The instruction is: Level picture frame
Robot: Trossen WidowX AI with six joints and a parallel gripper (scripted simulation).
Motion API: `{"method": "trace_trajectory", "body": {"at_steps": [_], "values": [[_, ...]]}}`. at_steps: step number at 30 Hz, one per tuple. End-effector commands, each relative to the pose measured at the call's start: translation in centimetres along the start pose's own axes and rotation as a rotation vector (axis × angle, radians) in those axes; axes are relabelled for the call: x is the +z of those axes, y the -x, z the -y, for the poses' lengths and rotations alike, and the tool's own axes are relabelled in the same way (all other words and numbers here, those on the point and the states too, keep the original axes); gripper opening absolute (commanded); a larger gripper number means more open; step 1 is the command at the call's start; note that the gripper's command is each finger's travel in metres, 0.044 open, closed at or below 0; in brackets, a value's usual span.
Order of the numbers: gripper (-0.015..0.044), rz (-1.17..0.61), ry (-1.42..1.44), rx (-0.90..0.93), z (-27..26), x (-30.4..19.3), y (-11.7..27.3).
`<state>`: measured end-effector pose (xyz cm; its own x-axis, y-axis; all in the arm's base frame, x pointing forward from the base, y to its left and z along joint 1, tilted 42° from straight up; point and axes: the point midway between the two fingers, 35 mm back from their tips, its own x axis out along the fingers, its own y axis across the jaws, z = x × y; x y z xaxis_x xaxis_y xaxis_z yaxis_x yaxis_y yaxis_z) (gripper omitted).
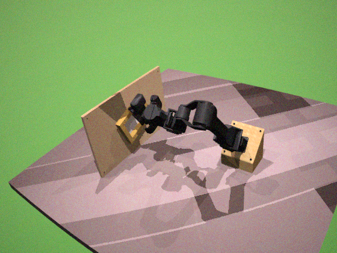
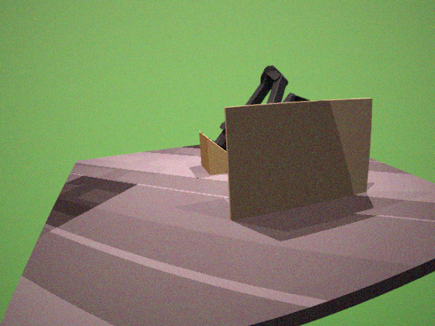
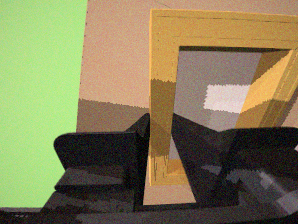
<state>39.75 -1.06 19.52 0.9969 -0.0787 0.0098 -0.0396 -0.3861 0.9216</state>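
The yellow picture frame (image 1: 123, 119) (image 3: 200, 30) is in front of the tan wall panel (image 1: 96, 135) (image 2: 280, 155) (image 3: 115, 60). My gripper (image 1: 145, 106) (image 3: 158, 116) is shut on the frame's side bar, the left one in the wrist view, with one finger on each side of it. In the wrist view the frame's top bar slopes slightly down to the right, and its right part runs out of view. The screw and the notched strip are hidden. Whether the frame rests on the screw, I cannot tell. The exterior view sees only the panel's back.
The arm's wooden base block (image 1: 256, 141) (image 2: 211, 159) stands on the patterned table (image 1: 75, 205) (image 2: 155, 241). The arm reaches from it to the panel. Shadows and light stripes cross the table. The panel's side edge is left of the gripper in the wrist view.
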Motion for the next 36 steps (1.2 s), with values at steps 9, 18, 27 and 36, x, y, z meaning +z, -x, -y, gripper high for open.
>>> {"method": "trace_trajectory", "body": {"at_steps": [9, 18, 27, 36], "values": [[0.0000, 0.003, -0.003, 0.007, -0.15, 0.14, 0.01], [0.0000, 0.003, -0.004, 0.007, -0.11, 0.14, 0.01], [0.0000, 0.003, -0.004, 0.007, 0.19, 0.13, 0.00], [0.0000, 0.002, -0.003, 0.007, 0.44, 0.10, 0.00]]}}
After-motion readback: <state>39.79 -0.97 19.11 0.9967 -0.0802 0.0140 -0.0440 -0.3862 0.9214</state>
